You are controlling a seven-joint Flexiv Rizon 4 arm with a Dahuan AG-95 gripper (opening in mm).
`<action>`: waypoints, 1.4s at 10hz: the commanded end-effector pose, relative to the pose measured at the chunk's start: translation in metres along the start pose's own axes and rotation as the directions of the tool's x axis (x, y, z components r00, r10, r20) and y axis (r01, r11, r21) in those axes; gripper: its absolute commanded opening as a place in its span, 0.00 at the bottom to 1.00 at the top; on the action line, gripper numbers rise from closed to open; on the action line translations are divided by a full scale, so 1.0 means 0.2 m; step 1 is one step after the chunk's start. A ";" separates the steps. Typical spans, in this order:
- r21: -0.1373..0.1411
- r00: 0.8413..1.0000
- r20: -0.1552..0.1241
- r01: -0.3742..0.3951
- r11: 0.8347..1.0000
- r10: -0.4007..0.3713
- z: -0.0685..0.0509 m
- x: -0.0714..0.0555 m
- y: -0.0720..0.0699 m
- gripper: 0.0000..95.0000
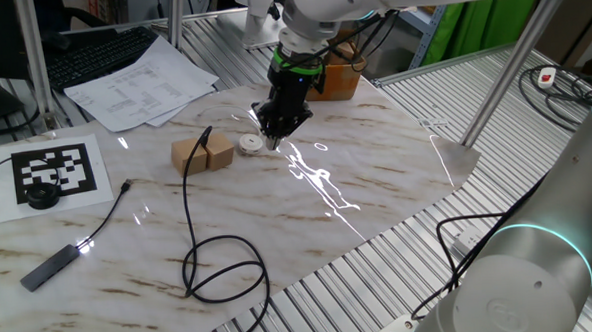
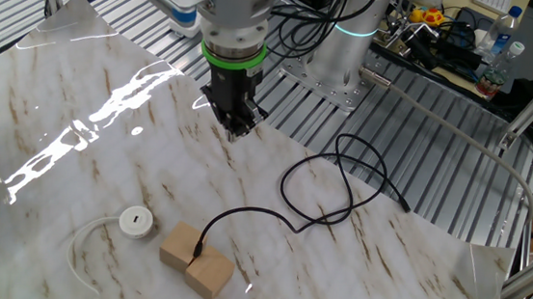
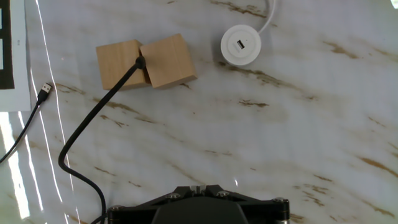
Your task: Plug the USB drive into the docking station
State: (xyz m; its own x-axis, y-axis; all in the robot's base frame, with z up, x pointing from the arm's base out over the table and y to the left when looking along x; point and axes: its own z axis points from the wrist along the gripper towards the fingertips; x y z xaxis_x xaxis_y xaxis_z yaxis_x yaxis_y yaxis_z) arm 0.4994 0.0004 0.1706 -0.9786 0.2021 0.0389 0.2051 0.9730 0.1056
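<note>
The USB drive's black plug tip (image 3: 140,61) stands wedged between two tan blocks (image 3: 161,60); it also shows in one fixed view (image 1: 207,138) and the other fixed view (image 2: 198,251). Its black cable (image 1: 220,269) loops over the table. The docking station (image 3: 240,45) is a small white disc with a slot on top, lying beside the blocks (image 1: 249,144) (image 2: 135,221). My gripper (image 1: 275,137) (image 2: 234,129) hangs above the table, apart from the disc and the blocks. Its fingers look closed together and hold nothing (image 3: 198,186).
A black round puck (image 1: 43,195) sits on a marker sheet at the left. A dark flat stick (image 1: 50,265) lies near the front edge, its thin cable ending in a plug (image 3: 45,91). Papers (image 1: 142,83) and a brown box (image 1: 337,79) lie at the back.
</note>
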 end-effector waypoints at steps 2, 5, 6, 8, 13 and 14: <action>0.001 1.000 0.000 0.000 1.000 0.000 0.00 0.00 0.00 0.00; -0.001 1.000 0.008 0.015 1.000 -0.015 0.00 0.00 0.00 0.00; -0.002 1.000 0.017 0.023 1.000 -0.023 0.00 0.00 0.00 0.00; 0.009 1.000 0.020 0.020 1.000 -0.021 0.00 0.00 0.00 0.00; 0.000 0.999 0.036 -0.007 1.000 0.007 0.00 0.00 0.00 0.00; 0.003 0.999 0.030 -0.017 1.000 0.017 0.00 0.00 0.00 0.00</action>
State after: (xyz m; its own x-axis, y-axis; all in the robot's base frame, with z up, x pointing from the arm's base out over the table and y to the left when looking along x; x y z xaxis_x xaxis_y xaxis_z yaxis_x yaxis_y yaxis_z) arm 0.4993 -0.0001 0.1689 -0.9757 0.2188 -0.0061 0.2170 0.9704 0.1062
